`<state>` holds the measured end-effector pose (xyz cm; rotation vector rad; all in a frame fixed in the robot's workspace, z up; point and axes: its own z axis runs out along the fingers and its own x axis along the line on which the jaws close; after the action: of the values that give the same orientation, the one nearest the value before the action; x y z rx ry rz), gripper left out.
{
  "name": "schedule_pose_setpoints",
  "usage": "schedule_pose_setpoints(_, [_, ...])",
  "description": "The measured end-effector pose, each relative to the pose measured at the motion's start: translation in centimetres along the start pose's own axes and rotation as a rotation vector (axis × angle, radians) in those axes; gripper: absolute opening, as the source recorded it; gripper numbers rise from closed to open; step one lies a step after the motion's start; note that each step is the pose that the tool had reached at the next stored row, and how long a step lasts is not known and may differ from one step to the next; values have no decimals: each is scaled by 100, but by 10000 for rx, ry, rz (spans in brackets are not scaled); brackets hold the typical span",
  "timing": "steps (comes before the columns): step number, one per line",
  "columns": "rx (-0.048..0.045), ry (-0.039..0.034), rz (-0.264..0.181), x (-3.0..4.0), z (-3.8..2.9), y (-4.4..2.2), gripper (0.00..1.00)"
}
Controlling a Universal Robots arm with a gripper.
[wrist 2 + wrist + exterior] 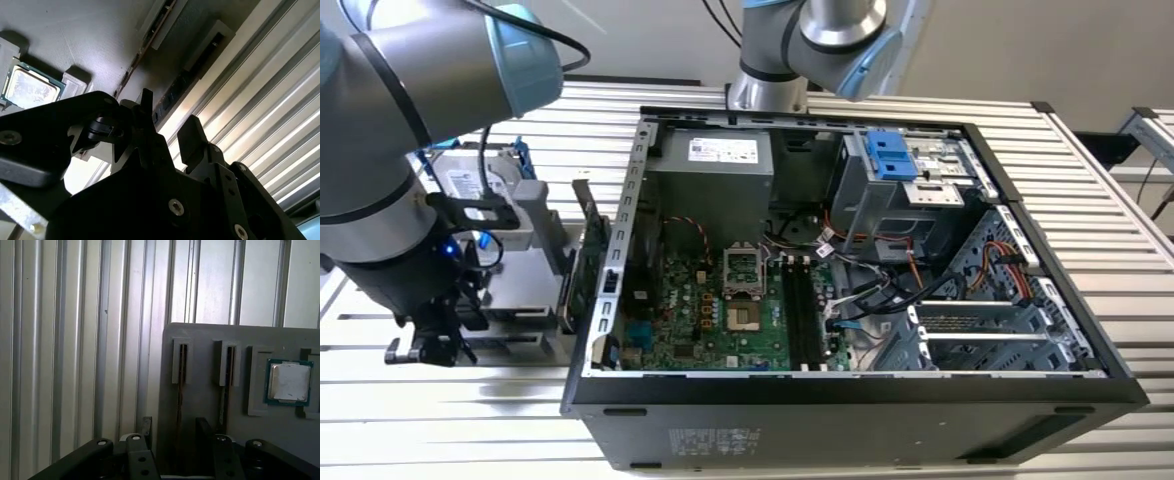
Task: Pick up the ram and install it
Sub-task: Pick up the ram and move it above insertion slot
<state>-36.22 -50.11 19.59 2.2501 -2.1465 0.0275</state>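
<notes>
Hovering claw (174, 426) open, fingers apart, low over grey holder (200, 345) on slatted worktop (60, 340) | ram (180, 390) stands edge-on in a holder slot, in line with the finger gap | processor (287, 382) in a pocket beside it | open computer case (854, 395) toward the exterior view's right.

The gripper (174, 429) faces the holder (200, 405), a flat grey block lying on the slatted table (65, 340). Its black fingers (146, 426) stand apart, one on either side of the line of the slot (180, 362) nearest the holder's edge. A second slot (226, 365) runs parallel, just beside the first. A thin dark strip sits edge-on in each; what it is cannot be told. Beyond the second slot, a processor (288, 382) lies flat in a recessed pocket.
</notes>
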Motion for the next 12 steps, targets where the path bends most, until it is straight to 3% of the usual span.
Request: schedule_pose_setpoints(12, [0,-2,-1,-1,52,-1,100])
